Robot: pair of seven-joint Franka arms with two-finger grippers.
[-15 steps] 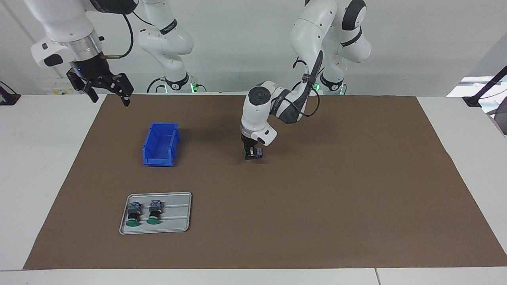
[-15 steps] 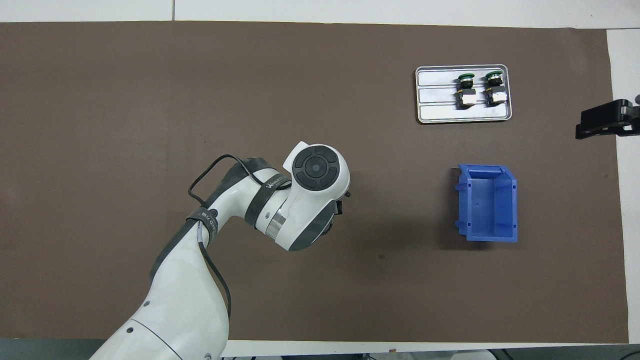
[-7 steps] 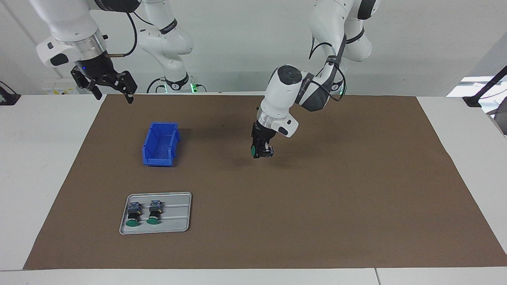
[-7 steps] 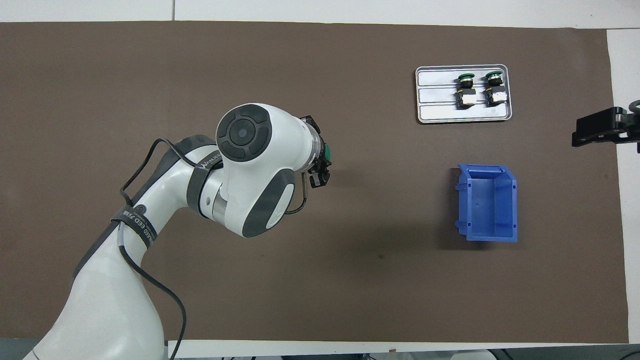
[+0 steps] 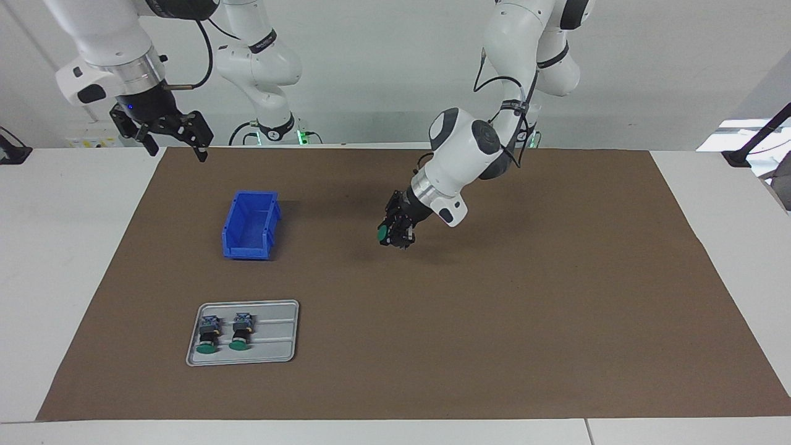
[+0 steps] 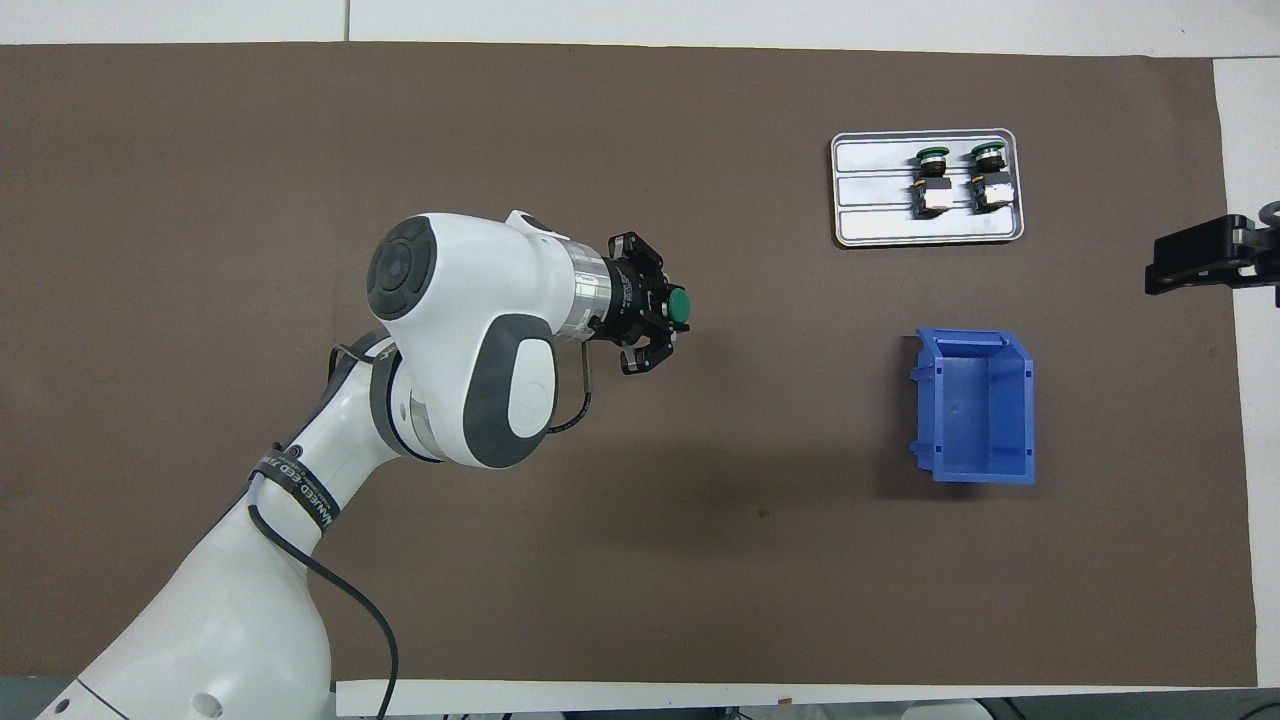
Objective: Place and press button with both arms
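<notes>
My left gripper hangs low over the middle of the brown mat, tilted sideways and shut on a button. The button's green cap faces the right arm's end of the table. Two more green-capped buttons lie side by side on a grey tray at the edge farthest from the robots. My right gripper waits open and empty, high over the mat's edge at the right arm's end.
A blue bin, with nothing in it, stands on the mat between the tray and the robots. The brown mat covers most of the white table.
The left arm's wrist has risen and swung over, tilting the gripper so the held button's cap now faces sideways. The right gripper has barely shifted.
</notes>
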